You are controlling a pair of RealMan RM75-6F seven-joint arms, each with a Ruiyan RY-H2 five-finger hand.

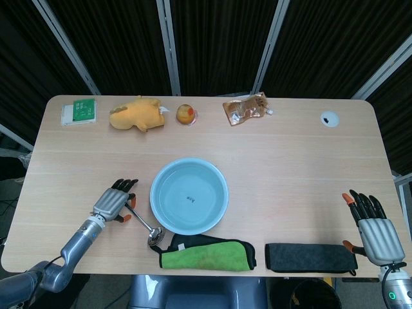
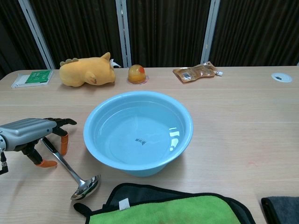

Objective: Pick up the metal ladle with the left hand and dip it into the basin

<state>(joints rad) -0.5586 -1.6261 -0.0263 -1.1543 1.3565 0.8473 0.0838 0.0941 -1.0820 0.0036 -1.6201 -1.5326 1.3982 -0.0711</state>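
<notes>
The metal ladle point(image 1: 147, 226) point(image 2: 70, 171) lies on the table left of the light blue basin point(image 1: 155, 182) point(image 2: 92, 122), which holds water. Its bowl points toward the front edge and its black handle end toward my left hand. My left hand point(image 1: 113, 203) point(image 2: 29, 132) hovers low over the handle end, fingers spread and pointing diagonally toward the far edge. The handle passes between the thumb and the fingers, and no firm grip shows. My right hand point(image 1: 374, 224) hovers open at the front right corner, seen only in the head view.
A green cloth point(image 1: 206, 253) point(image 2: 163, 208) lies just in front of the basin, its edge beside the ladle bowl, and a dark cloth point(image 1: 309, 256) is to its right. Along the far edge are a green-white box point(image 1: 78, 111), a yellow plush toy point(image 1: 135, 114), an orange cup point(image 1: 186, 114) and a snack packet point(image 1: 244, 108).
</notes>
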